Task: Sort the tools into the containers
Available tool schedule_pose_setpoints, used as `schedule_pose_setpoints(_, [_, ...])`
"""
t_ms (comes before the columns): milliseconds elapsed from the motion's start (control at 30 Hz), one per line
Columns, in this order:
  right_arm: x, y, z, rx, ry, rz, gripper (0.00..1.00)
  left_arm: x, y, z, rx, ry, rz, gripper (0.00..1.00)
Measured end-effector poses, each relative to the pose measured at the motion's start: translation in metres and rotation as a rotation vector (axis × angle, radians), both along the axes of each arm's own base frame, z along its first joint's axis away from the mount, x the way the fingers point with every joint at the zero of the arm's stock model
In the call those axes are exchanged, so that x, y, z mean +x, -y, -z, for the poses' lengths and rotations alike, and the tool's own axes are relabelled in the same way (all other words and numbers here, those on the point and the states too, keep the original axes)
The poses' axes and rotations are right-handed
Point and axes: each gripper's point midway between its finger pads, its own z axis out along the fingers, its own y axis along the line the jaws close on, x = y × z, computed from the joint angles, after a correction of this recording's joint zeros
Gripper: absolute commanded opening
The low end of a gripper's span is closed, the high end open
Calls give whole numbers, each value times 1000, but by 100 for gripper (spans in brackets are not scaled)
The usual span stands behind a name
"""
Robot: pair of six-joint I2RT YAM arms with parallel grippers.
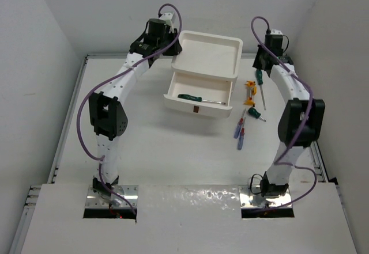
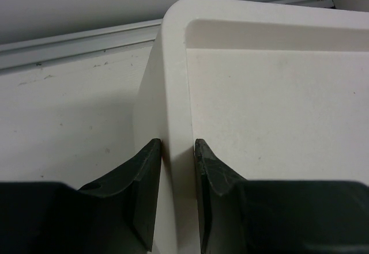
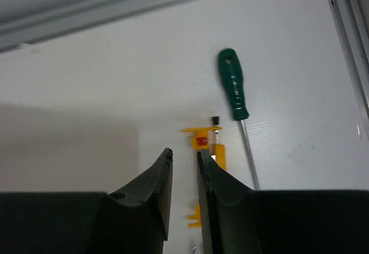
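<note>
One green-handled screwdriver [image 1: 199,98] with a thin metal shaft is lying flat inside the pulled-out drawer [image 1: 174,90]. It belongs to a white boxy plastic unit, and its little dark red-brown square handle [image 1: 196,109] is facing the arms.

The other tools are sitting out on the counter [image 1: 150,144], to the right of the unit. A second green screwdriver [image 3: 232,84] with a glossy, rounded handle is lying just beside the blocky orange-yellow piece [image 3: 203,141]. A third green one [image 1: 255,114] and two slim blue-purple-handled ones [image 1: 240,130] are lying a bit nearer the arm bases.

The left hand [image 2: 177,147] is pinching the smooth, rounded rim of the unit's tray-like top [image 2: 277,110] near a corner. It's got one dark finger on the outside wall and the other inside.

The right hand [image 3: 184,152] is hovering over the counter right by the orange-yellow piece. Its jaws are standing nearly together with just a slim gap, gripping nothing.
</note>
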Motion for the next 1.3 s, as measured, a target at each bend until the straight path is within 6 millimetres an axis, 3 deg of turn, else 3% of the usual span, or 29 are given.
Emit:
schedule_pose_setpoints(133, [21, 38, 82, -54, -167, 90, 32, 1, -2, 0, 7, 0, 5, 15])
schedule_pose_setpoints(233, [41, 61, 123, -97, -238, 124, 59, 2, -4, 0, 16, 0, 12, 15])
schedule_pose_setpoints(300, [49, 72, 146, -113, -271, 134, 67, 3, -5, 1, 20, 0, 16, 15])
schedule_pose_setpoints(400, [53, 82, 170, -105, -304, 136, 61, 6, -8, 1, 28, 3, 16, 15])
schedule_pose_setpoints(533, [64, 85, 184, -68, -292, 118, 52, 7, -10, 2, 24, 5, 23, 15])
schedule_pose_setpoints(667, [67, 86, 200, -51, -297, 108, 26, 9, -11, 2, 19, 7, 27, 15])
schedule_pose_setpoints(700, [68, 87, 200, -53, -292, 106, 12, 10, -11, 2, 17, 8, 28, 15])
schedule_pose_setpoints(767, [69, 88, 200, -58, -288, 109, 0, 11, -12, 2, 14, 10, 29, 15])
schedule_pose_setpoints(900, [69, 91, 200, -76, -273, 111, 0, 13, -12, 2, 8, 14, 34, 15])
schedule_pose_setpoints(1100, [24, 88, 187, -167, -317, 63, 0, 13, -12, 2, 3, 14, 39, 14])
schedule_pose_setpoints(1200, [7, 86, 150, -230, -269, 42, 0, 14, -12, 2, -4, 13, 37, 10])
schedule_pose_setpoints(1300, [-3, 72, 84, -284, -123, 20, 0, 14, -12, 2, -14, 7, 30, 8])
